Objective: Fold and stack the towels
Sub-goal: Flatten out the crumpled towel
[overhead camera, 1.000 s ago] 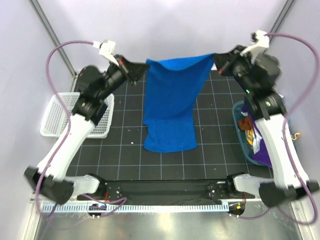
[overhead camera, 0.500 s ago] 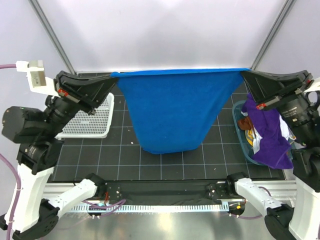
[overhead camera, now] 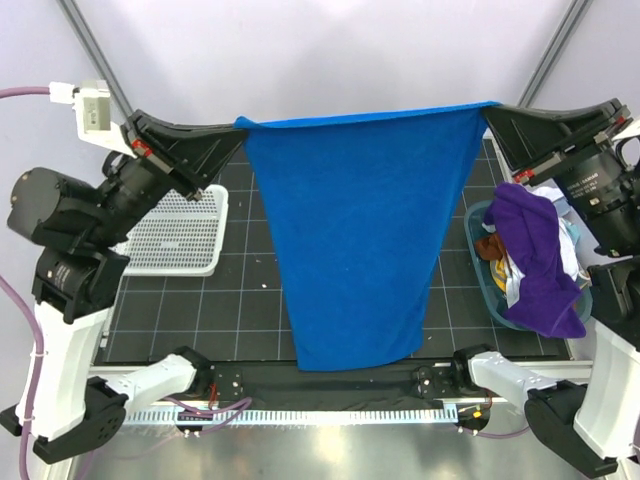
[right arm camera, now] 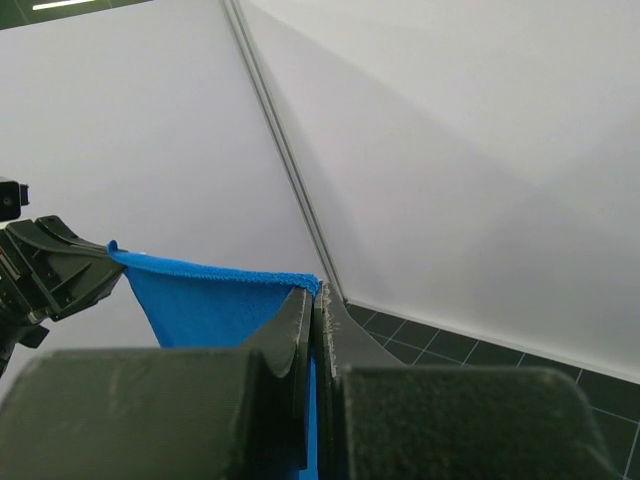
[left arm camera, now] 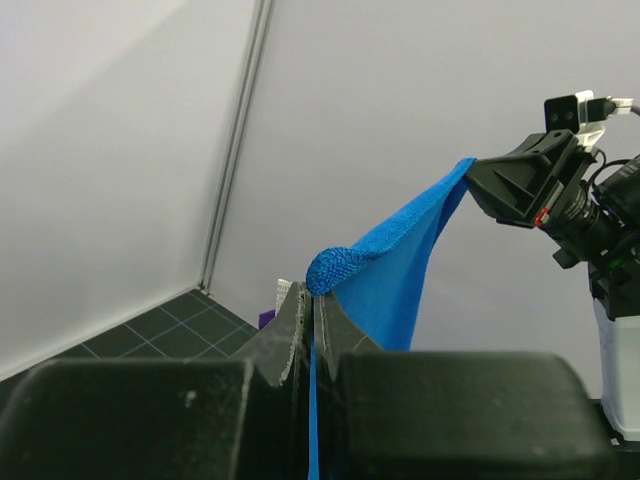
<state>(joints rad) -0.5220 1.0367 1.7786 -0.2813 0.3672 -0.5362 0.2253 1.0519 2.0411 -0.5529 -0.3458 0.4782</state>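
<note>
The royal blue towel (overhead camera: 355, 240) hangs stretched in the air between my two grippers, its lower edge near the table's front. My left gripper (overhead camera: 237, 130) is shut on its top left corner, and the corner bulges above the tips in the left wrist view (left arm camera: 335, 268). My right gripper (overhead camera: 487, 112) is shut on its top right corner, where the blue cloth (right arm camera: 215, 300) shows in the right wrist view. The purple towel (overhead camera: 535, 255) lies heaped in a bin (overhead camera: 478, 262) at the right, over a bit of white cloth (overhead camera: 568, 240).
A white perforated basket (overhead camera: 178, 235) sits on the left of the black gridded mat (overhead camera: 250, 300). The bin at the right also holds brownish and other small items. Frame posts rise at both back corners.
Both grippers have held the blue towel throughout, pulled its top edge wide and taut a second ago, and now the towel hangs longer, its lower edge nearer the front.
</note>
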